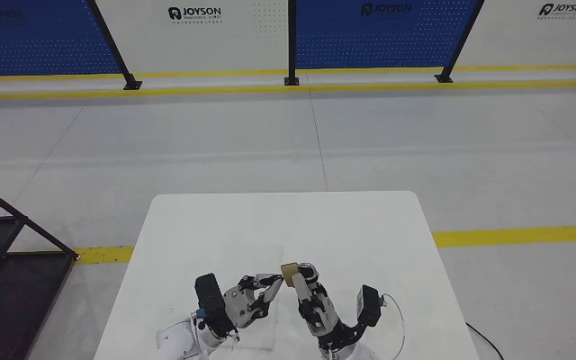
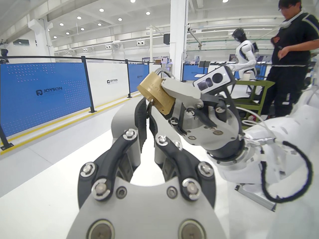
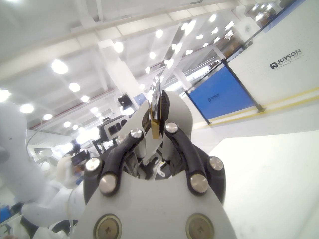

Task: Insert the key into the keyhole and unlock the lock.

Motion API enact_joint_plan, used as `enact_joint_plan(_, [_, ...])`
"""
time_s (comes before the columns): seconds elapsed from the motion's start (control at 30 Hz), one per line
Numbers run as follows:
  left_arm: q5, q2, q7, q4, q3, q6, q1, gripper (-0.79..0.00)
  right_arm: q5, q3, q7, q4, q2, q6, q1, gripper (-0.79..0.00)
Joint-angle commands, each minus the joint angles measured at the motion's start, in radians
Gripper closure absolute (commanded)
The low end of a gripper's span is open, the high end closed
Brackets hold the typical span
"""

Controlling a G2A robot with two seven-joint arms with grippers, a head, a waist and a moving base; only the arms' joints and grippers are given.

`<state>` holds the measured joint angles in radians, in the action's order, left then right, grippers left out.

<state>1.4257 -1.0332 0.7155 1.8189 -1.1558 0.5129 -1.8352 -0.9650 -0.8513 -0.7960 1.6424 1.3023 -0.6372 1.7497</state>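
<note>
Right claw (image 3: 156, 110) tight around lock (image 3: 155, 125), left claw (image 2: 147, 115) tight around key (image 2: 151, 102) beneath it, over table.

Brass padlock (image 2: 155, 93), tilted, held by right gripper (image 3: 155, 109)

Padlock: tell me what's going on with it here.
The right gripper holds the brass padlock up above the white table. The left gripper is closed just beneath it and seems to pinch the key at the lock's underside. How far the key is in the keyhole cannot be told.
</note>
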Motion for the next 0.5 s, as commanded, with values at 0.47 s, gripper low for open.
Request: enact_joint_plan(0.47, [0.179,-0.011,0.127,-0.032,0.039,-0.253,0.009,0.000,0.006,0.002,0.010,-0.001,0.002,0.004,-0.003,0.000])
